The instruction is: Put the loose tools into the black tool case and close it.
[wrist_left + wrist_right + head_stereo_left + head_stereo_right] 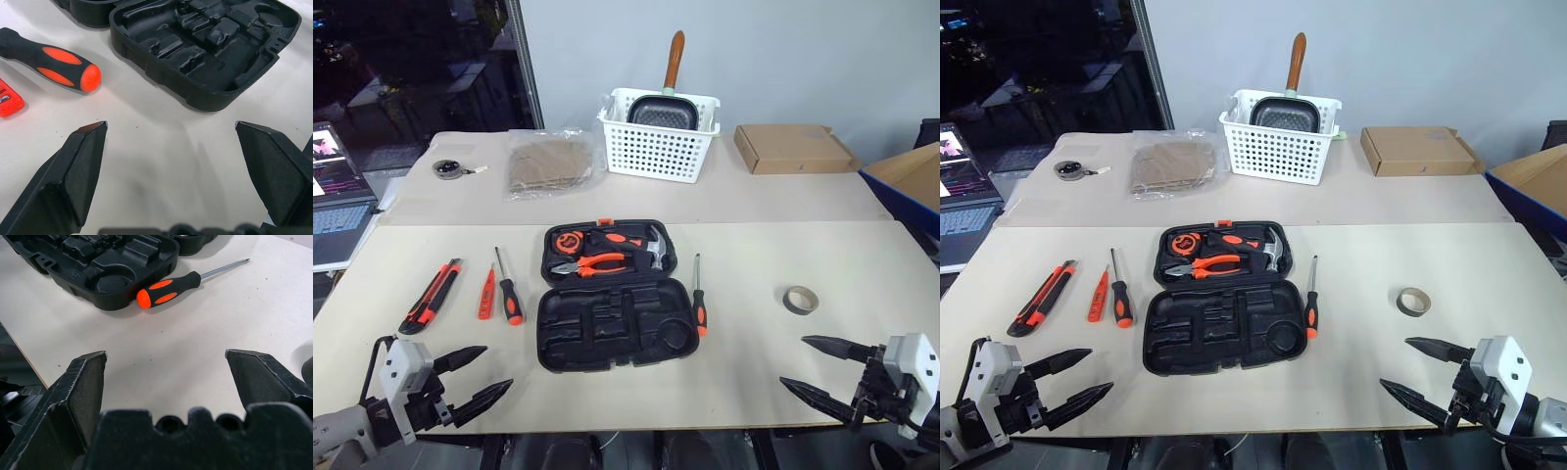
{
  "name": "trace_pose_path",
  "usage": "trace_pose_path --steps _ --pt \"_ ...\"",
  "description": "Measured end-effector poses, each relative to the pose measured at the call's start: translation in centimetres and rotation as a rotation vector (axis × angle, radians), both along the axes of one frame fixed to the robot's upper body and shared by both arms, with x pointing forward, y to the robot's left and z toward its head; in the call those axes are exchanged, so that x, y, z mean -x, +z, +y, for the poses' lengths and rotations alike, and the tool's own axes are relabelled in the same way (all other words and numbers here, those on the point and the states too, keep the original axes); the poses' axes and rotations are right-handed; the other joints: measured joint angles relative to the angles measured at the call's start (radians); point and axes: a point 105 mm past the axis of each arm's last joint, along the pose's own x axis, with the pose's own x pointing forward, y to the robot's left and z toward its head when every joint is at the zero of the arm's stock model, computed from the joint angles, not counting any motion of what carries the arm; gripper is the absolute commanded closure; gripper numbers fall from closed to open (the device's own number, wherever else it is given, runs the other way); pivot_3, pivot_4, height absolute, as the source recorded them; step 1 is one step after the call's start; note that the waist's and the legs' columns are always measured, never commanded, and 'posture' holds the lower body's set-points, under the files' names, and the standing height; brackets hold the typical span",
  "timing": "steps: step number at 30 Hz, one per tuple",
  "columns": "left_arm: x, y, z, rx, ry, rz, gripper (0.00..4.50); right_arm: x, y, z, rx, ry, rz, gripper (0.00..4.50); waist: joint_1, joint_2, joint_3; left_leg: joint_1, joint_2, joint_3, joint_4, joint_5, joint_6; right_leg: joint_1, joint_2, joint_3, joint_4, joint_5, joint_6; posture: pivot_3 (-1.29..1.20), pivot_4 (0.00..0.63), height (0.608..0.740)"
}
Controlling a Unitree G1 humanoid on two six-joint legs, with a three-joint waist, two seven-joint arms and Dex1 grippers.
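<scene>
Both hands, left hand [475, 377] and right hand [818, 364], held open, empty; utility knife [431, 296] best gripped mid-body, laid into black tool case [607, 328].

Laptop [337, 211] (cut off at edge)

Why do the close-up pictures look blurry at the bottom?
Left wrist view: the fingers sit nearest the lens and blur, while the case stays sharp. Right wrist view: likewise, with the screwdriver crisp and softly shadowed.

Table [754, 362]: open case [610, 294] central; knife [432, 295], tester [486, 293], screwdriver [507, 288] left of case; second screwdriver [699, 296], tape roll [800, 300] right.
</scene>
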Motion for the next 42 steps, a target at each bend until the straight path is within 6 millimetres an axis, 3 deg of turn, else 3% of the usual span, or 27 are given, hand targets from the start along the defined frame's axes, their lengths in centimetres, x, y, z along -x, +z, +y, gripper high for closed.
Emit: trace_pose_path --steps 4,8,13,19,24,28,34,37,42 --pt "-0.8 0.5 -0.2 0.021 0.038 -0.026 0.0 -0.9 0.8 0.8 -0.023 0.029 -0.049 0.02 -0.004 0.0 0.0 0.0 0.0 0.0 0.0 0.0 0.0 0.001 0.0 0.001 0.0 0.0 0.0 0.0 0.15 0.74" --pt "-2.4 2.2 -0.9 0.056 0.108 -0.091 0.0 -2.4 3.0 4.0 -0.11 0.143 -0.127 0.02 -0.005 0.0 0.0 0.001 0.0 0.0 0.0 0.0 0.0 0.001 0.001 0.001 0.002 0.002 0.002 0.0 0.15 0.74" --pt "-4.1 3.4 0.1 0.086 0.295 -0.117 0.0 -3.6 5.2 7.1 -0.188 0.258 -0.182 0.02 -0.005 0.0 0.0 0.0 0.0 -0.001 0.0 0.0 0.0 0.0 0.002 0.0 0.002 0.005 0.004 0.0 0.15 0.74" --pt "-6.2 4.1 2.7 0.044 0.539 0.055 0.0 -4.1 7.4 10.7 -0.225 0.45 -0.255 0.02 -0.001 -0.001 0.001 0.0 0.0 -0.002 0.0 0.0 0.0 0.0 0.001 -0.004 0.002 0.007 0.0 0.0 0.15 0.74" --pt "-8.1 5.3 4.0 0.006 0.641 0.156 0.0 -4.3 7.8 12.2 -0.234 0.538 -0.266 0.02 -0.002 -0.002 0.001 0.0 -0.001 -0.001 0.0 -0.001 -0.002 0.0 0.001 -0.004 0.003 0.009 -0.002 0.0 0.15 0.74" --pt "-10.3 6.4 1.4 0.056 0.627 0.203 0.0 -4.6 7.7 12.6 -0.224 0.565 -0.271 0.02 0.006 -0.003 0.001 0.0 -0.002 -0.002 0.0 0.0 -0.003 0.001 0.001 -0.005 0.003 0.009 -0.002 0.0 0.15 0.74" --pt "-12.0 4.9 -0.6 -0.046 0.748 0.272 0.0 -4.9 7.4 12.4 -0.218 0.552 -0.261 0.02 0.004 -0.004 0.001 0.001 -0.002 -0.003 0.0 -0.002 -0.005 0.0 0.0 -0.002 0.004 0.009 -0.002 0.0 0.15 0.74" --pt "-12.7 3.6 -1.9 -0.022 0.802 0.327 0.0 -5.0 7.4 12.2 -0.214 0.546 -0.259 0.02 0.005 -0.004 0.001 0.0 -0.002 -0.004 0.0 -0.001 -0.006 0.0 0.0 -0.001 0.004 0.009 -0.002 0.0 0.15 0.74" --pt "-13.7 3.2 -3.8 0.007 0.829 0.37 0.0 -5.0 7.3 11.9 -0.203 0.544 -0.255 0.02 0.009 -0.004 0.001 0.001 -0.002 -0.004 0.0 0.0 -0.008 0.001 0.001 -0.001 0.005 0.01 -0.003 0.0 0.15 0.74"
